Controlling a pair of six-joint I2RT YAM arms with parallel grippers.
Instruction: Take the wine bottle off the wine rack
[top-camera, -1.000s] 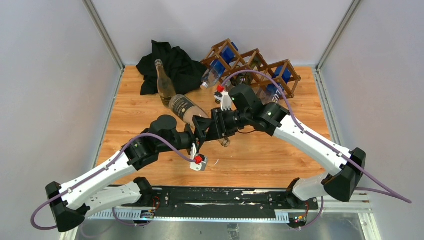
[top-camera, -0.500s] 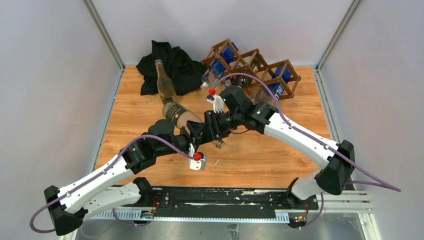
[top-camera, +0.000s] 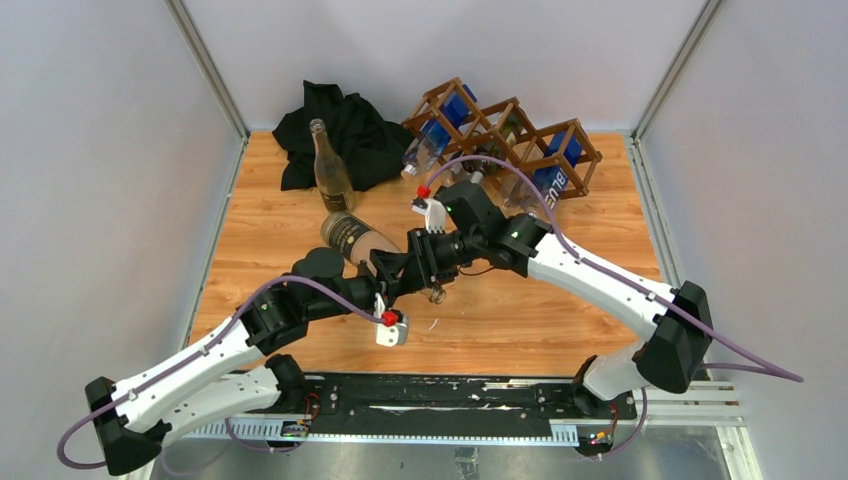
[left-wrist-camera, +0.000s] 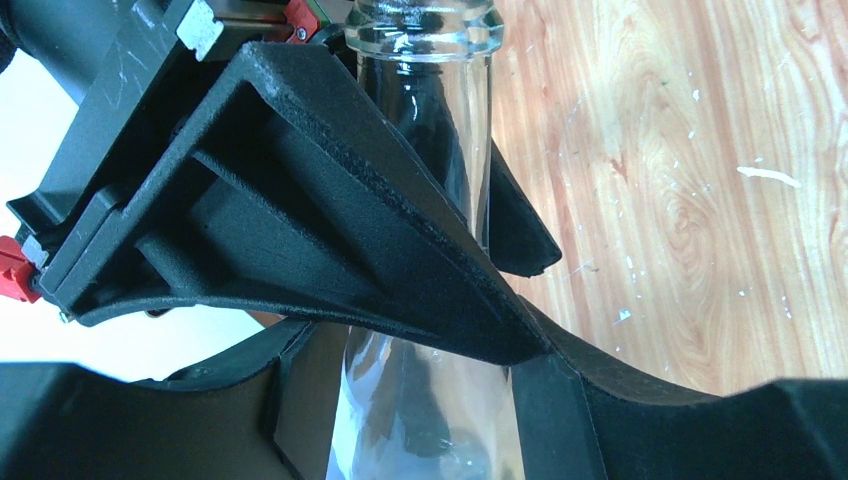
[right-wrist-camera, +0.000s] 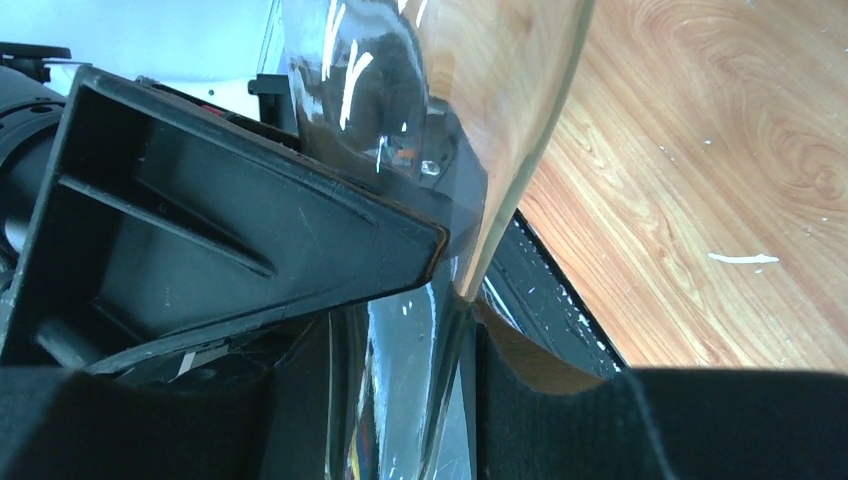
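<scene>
The wine bottle (top-camera: 358, 240), clear glass with a dark label, lies tilted above the table's middle, off the wine rack (top-camera: 515, 128). Its mouth (top-camera: 436, 295) points toward the near edge. My left gripper (top-camera: 392, 272) is shut on the bottle's shoulder, and its black jaws press both sides of the glass (left-wrist-camera: 425, 420). My right gripper (top-camera: 428, 268) is shut on the bottle's neck (right-wrist-camera: 400, 390), just beside the left one. The two grippers' fingers (left-wrist-camera: 300, 200) overlap closely. The dark brown lattice rack stands at the back right.
The rack holds blue-labelled bottles (top-camera: 556, 178). A second glass bottle (top-camera: 330, 172) stands at the back left in front of a crumpled black cloth (top-camera: 335, 125). Grey walls close in the wooden table (top-camera: 560, 310) on three sides.
My left gripper has closed onto the bottle's shoulder. Both arms and the bottle have shifted a little to the left and toward the near edge.
</scene>
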